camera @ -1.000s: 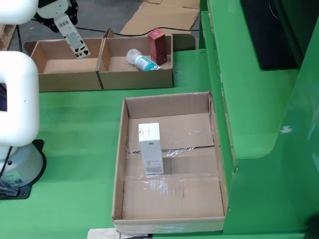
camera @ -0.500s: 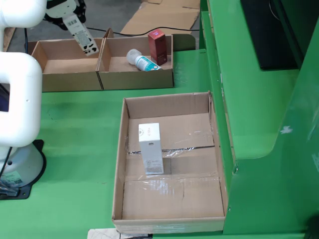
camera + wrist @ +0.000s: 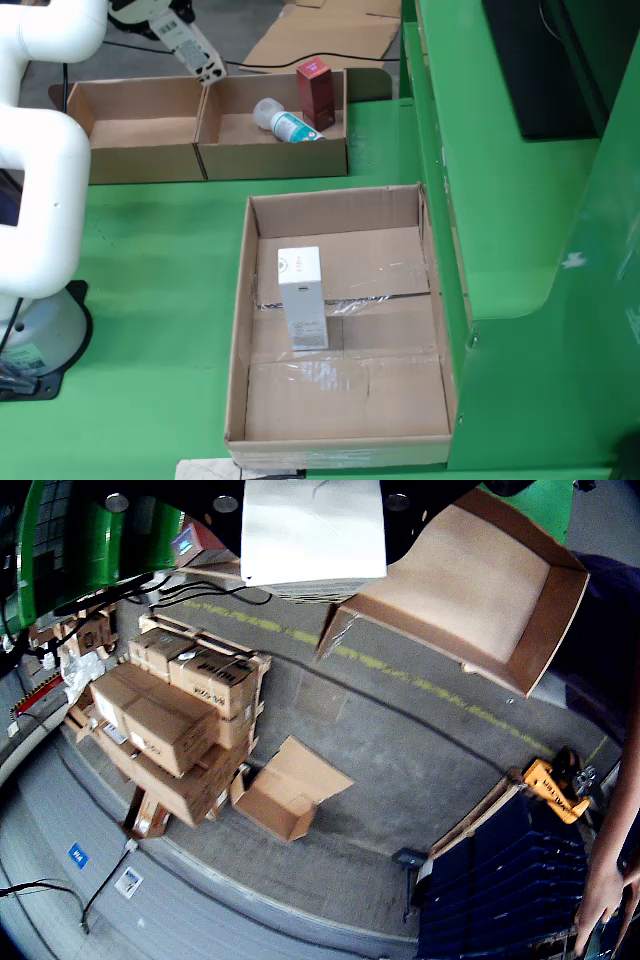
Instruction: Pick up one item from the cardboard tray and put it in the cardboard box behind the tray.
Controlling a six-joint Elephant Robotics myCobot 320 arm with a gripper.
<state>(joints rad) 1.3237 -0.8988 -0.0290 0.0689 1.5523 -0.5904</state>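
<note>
In the fixed view a large cardboard tray lies on the green table with one white carton standing in it. Behind it stand two smaller cardboard boxes: the left one is empty, the right one holds a red carton and a clear bottle with a teal label. The white arm's gripper hovers over the wall between those two boxes. Its jaws are too small to read. In the gripper view a white flat-sided object fills the top centre, beside an empty cardboard box.
The arm's white base stands at the left of the table. A raised green frame borders the tray on the right. The gripper view looks out over a warehouse floor with stacked cartons, blue crates and a person's arm.
</note>
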